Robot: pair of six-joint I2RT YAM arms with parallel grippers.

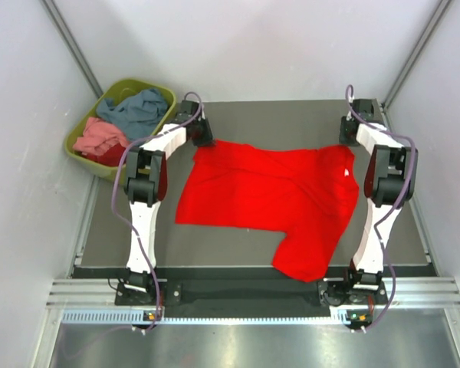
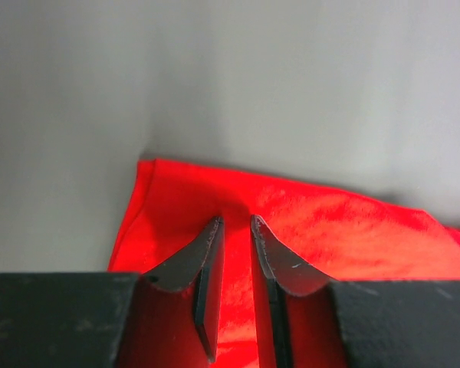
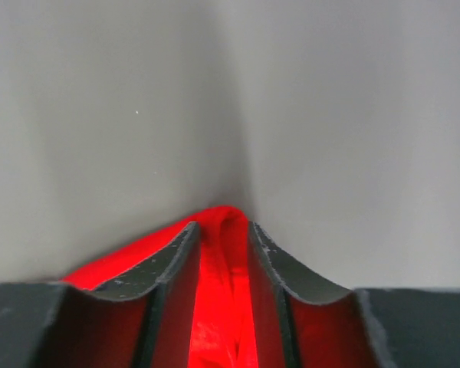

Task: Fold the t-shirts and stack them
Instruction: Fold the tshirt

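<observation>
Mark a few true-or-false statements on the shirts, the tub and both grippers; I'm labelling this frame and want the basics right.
1. The red t-shirt lies spread open on the table. True.
2. The olive-green tub is empty. False: it holds a blue-grey shirt and a pink shirt.
3. Red cloth sits between the fingers of the right gripper. True.
4. The left gripper hangs over the tub. False: it is at the red t-shirt's far left corner.
5. A folded stack of shirts sits on the table. False: only the one unfolded red t-shirt lies there.
</observation>
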